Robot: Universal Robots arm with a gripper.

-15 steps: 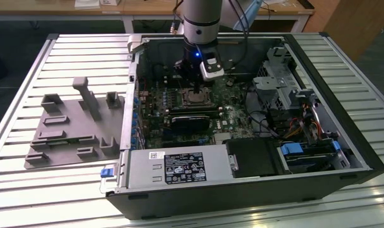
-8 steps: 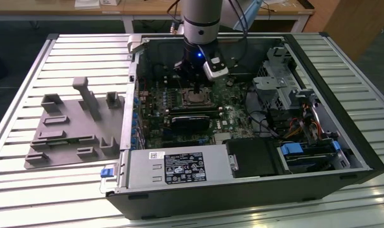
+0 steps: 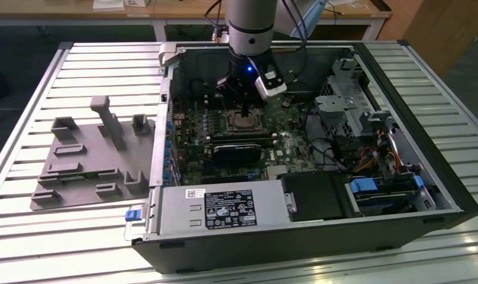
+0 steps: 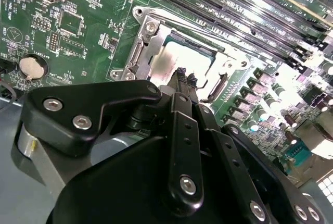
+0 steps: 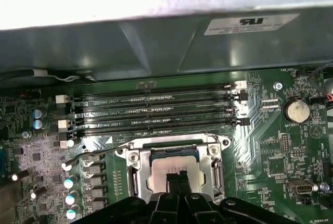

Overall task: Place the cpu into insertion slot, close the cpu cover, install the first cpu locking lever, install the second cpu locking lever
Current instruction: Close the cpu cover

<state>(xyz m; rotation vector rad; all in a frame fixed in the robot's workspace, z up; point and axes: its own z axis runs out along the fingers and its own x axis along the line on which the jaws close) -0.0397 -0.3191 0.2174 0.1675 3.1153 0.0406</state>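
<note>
Pincer (image 5: 177, 178) over dull silver-grey cpu (image 5: 156, 174)

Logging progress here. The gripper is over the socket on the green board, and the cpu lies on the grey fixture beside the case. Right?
Not quite. The cpu sits in the insertion slot, right under the gripper, not on the grey fixture; both wrist views show it. The gripper is over the socket on the green board, as you said.

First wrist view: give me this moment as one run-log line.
cpu: flat inside cover window | cpu cover: down around cpu | gripper: fingertips together, above cpu top
</note>
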